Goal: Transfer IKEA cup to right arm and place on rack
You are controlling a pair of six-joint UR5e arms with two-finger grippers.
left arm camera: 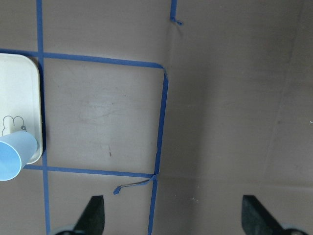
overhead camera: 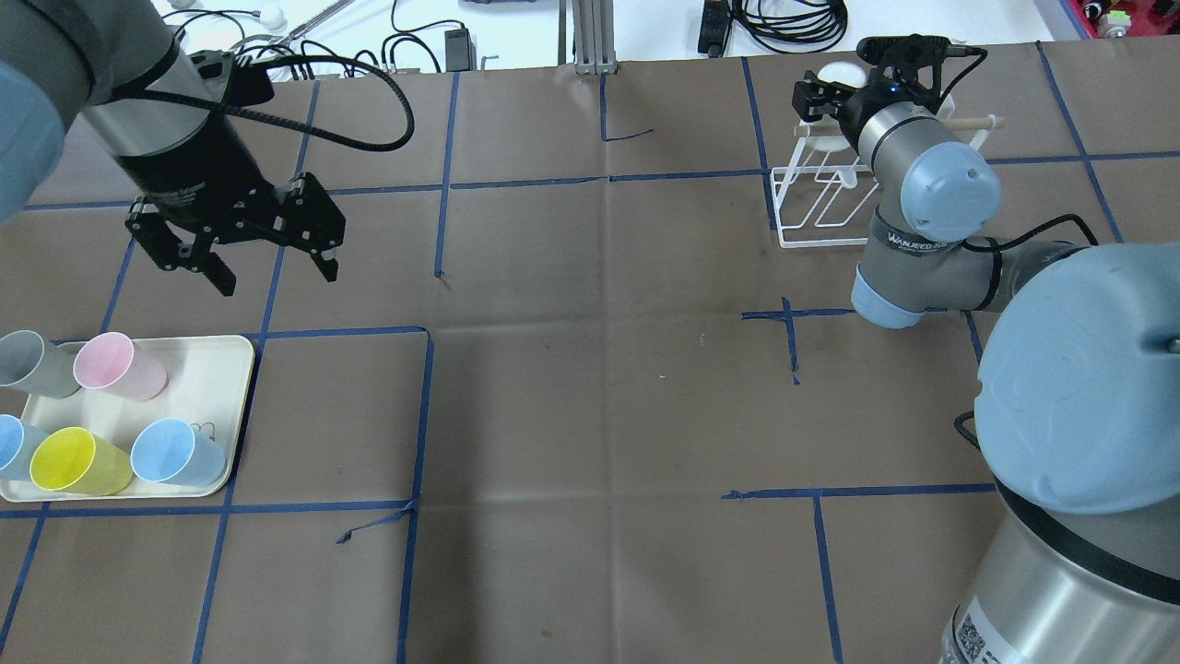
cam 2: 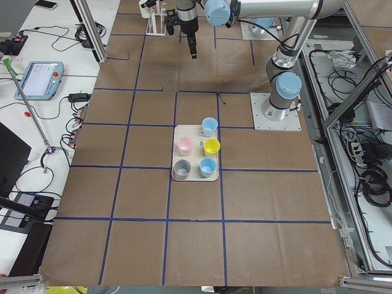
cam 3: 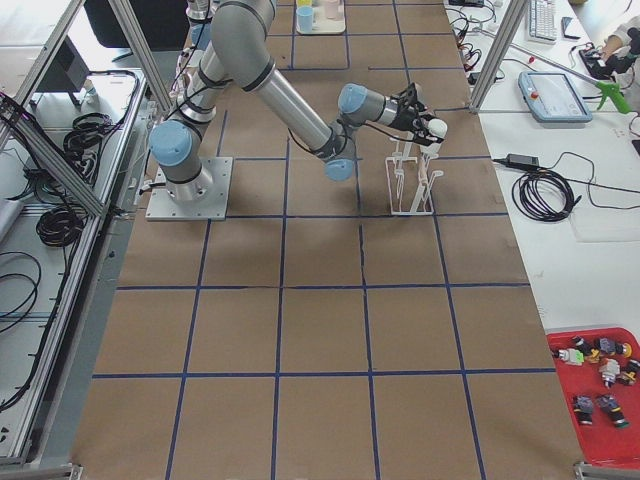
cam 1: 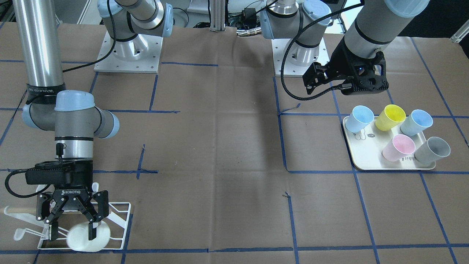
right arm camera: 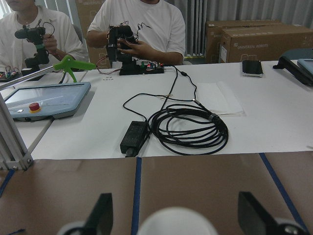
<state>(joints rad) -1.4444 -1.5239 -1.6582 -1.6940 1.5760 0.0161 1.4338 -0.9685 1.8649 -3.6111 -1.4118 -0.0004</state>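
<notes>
A white IKEA cup (cam 1: 86, 238) lies on its side on the white wire rack (cam 1: 122, 220) at the table's corner. My right gripper (cam 1: 72, 233) reaches to it at a slant, open, one finger on each side of the cup and not closed on it. In the right wrist view the cup's rounded top (right arm camera: 176, 223) shows between the spread fingertips (right arm camera: 100, 215). From overhead the right arm covers part of the rack (overhead camera: 811, 207) and the cup (overhead camera: 839, 74). My left gripper (overhead camera: 277, 277) is open and empty, held above the table beside the cream tray (overhead camera: 221, 369).
The tray (cam 1: 357, 161) holds several coloured cups: pale blue, yellow, pink (cam 1: 398, 147) and grey. In the left wrist view its corner (left arm camera: 19, 98) and a blue cup (left arm camera: 14, 154) show. Beyond the rack, a white bench carries a coiled cable (right arm camera: 188, 129), with two people seated behind it.
</notes>
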